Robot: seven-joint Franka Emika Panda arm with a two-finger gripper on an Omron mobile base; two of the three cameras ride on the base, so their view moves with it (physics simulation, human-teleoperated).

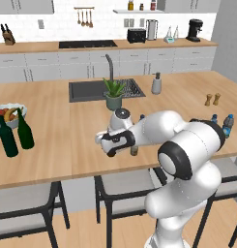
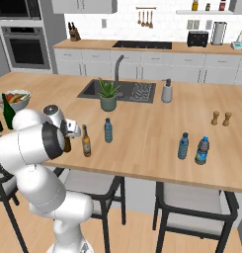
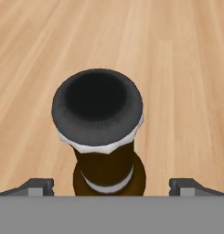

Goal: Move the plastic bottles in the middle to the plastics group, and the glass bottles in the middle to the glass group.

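Dark brown glass beer bottle (image 3: 104, 137) sits between the wide-open tool's (image 3: 111, 185) fingers; an off-centre squeeze could tip it.

Tool (image 3: 111, 185) astride bottle (image 3: 109, 169) on counter (image 3: 186, 68)

**Three cameras, one counter**

Both base views look forward and down from behind the arm, left and right, sharing the wooden counter (image 1: 52, 145), sink (image 2: 137, 91) and plant (image 1: 113, 94). The hand view looks straight down, very near, onto a brown bottle (image 3: 102, 137).
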